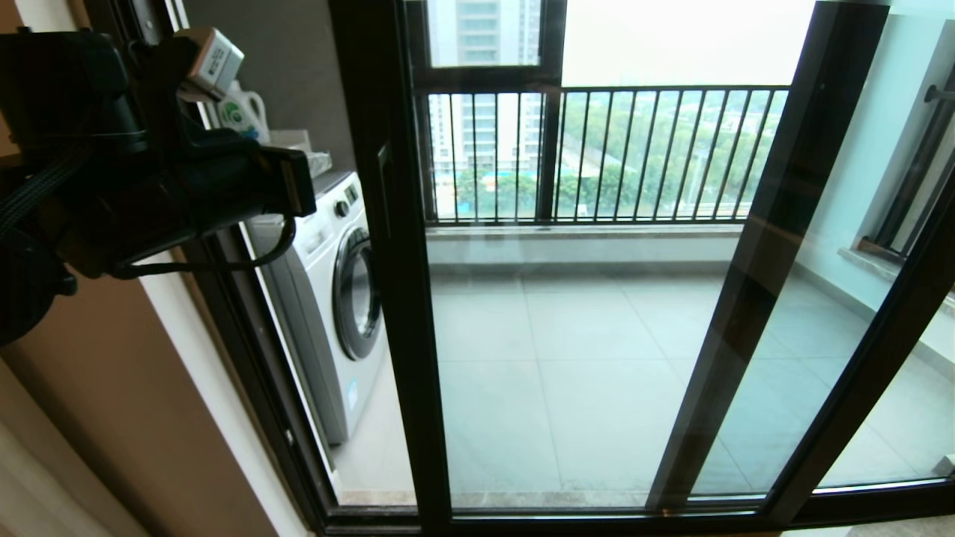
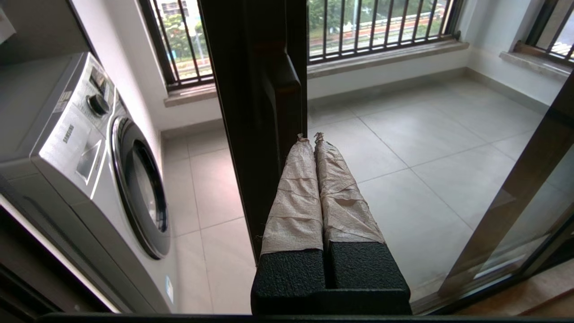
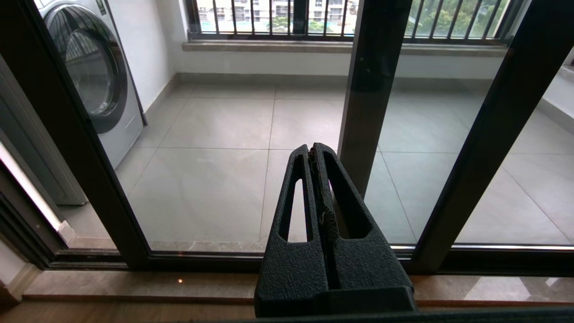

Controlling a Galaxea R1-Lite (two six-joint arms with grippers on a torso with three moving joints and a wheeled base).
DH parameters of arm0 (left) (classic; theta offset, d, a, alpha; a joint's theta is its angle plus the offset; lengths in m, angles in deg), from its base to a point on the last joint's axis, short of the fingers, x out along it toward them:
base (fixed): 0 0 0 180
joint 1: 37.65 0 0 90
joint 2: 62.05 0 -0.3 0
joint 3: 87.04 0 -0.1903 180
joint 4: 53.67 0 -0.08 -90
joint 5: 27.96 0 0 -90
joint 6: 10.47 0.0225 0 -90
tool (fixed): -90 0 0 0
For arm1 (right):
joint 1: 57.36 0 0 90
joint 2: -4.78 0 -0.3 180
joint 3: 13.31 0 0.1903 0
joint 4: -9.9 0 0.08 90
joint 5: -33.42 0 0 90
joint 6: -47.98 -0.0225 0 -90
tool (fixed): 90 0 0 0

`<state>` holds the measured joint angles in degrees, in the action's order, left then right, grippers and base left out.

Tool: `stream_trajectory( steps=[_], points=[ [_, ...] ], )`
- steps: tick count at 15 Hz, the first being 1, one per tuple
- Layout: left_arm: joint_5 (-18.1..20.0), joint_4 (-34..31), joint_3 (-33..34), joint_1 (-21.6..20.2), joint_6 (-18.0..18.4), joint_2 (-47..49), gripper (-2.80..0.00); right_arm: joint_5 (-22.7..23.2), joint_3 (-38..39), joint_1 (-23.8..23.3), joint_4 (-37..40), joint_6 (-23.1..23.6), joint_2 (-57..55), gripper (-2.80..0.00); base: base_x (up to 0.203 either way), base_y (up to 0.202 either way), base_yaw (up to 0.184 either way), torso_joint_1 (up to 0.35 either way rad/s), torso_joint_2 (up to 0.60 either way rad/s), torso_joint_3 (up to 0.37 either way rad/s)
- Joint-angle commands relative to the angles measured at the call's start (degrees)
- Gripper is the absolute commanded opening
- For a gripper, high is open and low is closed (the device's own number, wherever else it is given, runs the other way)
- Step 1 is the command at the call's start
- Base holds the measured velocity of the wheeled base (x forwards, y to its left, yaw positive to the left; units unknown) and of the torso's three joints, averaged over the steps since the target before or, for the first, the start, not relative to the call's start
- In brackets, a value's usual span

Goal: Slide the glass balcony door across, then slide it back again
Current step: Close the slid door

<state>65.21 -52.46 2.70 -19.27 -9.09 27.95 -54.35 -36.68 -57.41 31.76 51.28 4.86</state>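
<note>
The glass balcony door [image 1: 567, 335] stands partly slid to the right, leaving a gap at its left. Its dark left upright [image 1: 395, 298] carries a small latch handle [image 1: 384, 186]. My left arm [image 1: 149, 171] is raised at the upper left, near that upright. In the left wrist view my left gripper [image 2: 311, 137] is shut on nothing, and its taped fingertips [image 2: 305, 148] are held short of the upright. My right gripper [image 3: 311, 148] is shut and empty, held low before the door glass [image 3: 215, 179]; the head view does not show it.
A white washing machine [image 1: 336, 298] stands on the balcony behind the gap, with a detergent bottle [image 1: 246, 112] on a shelf above it. A second dark upright [image 1: 753, 283] shows behind the glass. The black barred railing [image 1: 597, 156] closes the far side. The brown wall [image 1: 112, 418] flanks the left.
</note>
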Motion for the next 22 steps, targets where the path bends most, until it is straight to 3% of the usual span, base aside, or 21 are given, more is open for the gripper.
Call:
stream_trajectory(
  steps=[1,14,18,22],
  points=[
    [-1.7,0.12,-3.86,2.67,0.03,5.04,-2.8,0.05,0.7,0.0,-0.07,0.04,-0.05,-2.8,0.0,0.0,0.0,0.0,0.0,0.0],
    [-13.03,0.2,-23.42,9.67,-0.03,22.19,-2.8,0.05,0.7,0.02,-0.01,0.04,0.01,-2.8,0.0,0.0,0.0,0.0,0.0,0.0],
    [-16.56,-0.01,-25.14,9.06,0.19,23.58,-2.8,0.05,0.7,-0.04,-0.07,0.04,-0.07,-2.8,0.0,0.0,0.0,0.0,0.0,0.0],
    [-17.24,-0.09,-24.86,5.73,0.99,23.87,-2.8,0.05,0.7,0.05,0.01,0.04,0.01,-2.8,0.0,0.0,0.0,0.0,0.0,0.0]
  ],
)
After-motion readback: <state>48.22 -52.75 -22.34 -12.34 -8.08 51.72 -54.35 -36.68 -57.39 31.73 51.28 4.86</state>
